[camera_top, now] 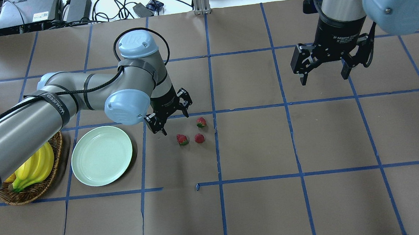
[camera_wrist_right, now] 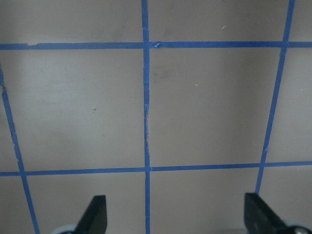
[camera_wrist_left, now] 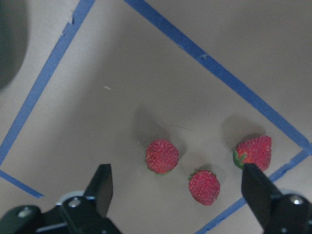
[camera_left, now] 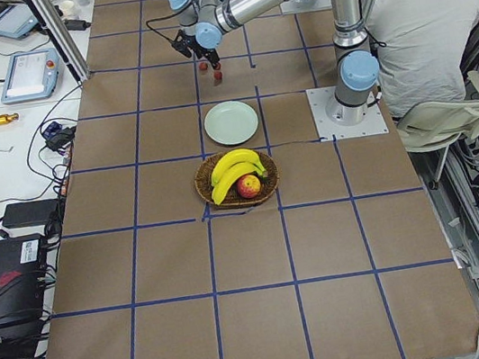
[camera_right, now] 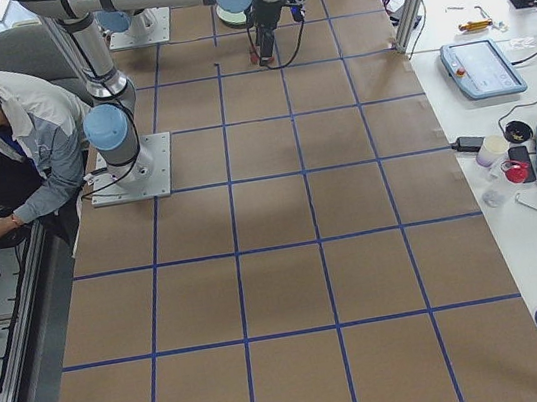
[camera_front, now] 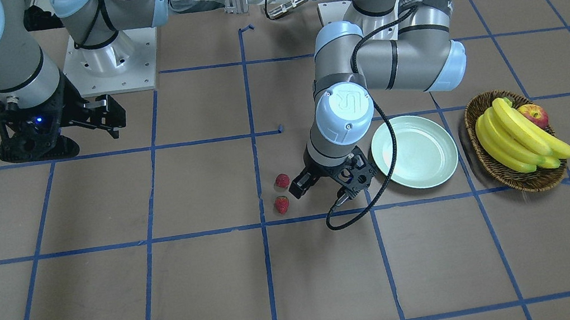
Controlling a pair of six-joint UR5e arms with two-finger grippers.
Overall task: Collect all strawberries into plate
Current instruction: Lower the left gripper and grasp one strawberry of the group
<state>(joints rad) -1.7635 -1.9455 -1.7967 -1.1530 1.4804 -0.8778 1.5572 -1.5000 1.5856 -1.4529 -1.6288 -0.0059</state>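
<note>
Three small red strawberries [camera_top: 182,139] [camera_top: 199,138] [camera_top: 201,122] lie close together on the brown table near its middle. The left wrist view shows all three [camera_wrist_left: 162,156] [camera_wrist_left: 204,187] [camera_wrist_left: 253,151]. In the front view two show [camera_front: 282,181] [camera_front: 282,204]; the third is hidden behind the left gripper. The pale mint-green plate [camera_top: 101,155] [camera_front: 414,152] is empty, to the left of the strawberries in the overhead view. My left gripper [camera_top: 174,121] [camera_wrist_left: 179,195] is open and empty, hovering just beside the strawberries. My right gripper [camera_top: 324,77] [camera_wrist_right: 178,219] is open and empty, far off over bare table.
A brown wicker basket [camera_top: 30,192] with bananas [camera_top: 36,166] and a red-yellow apple [camera_front: 534,115] stands beyond the plate at the table's left end. Blue tape lines grid the brown table. A person sits behind the robot in the side views.
</note>
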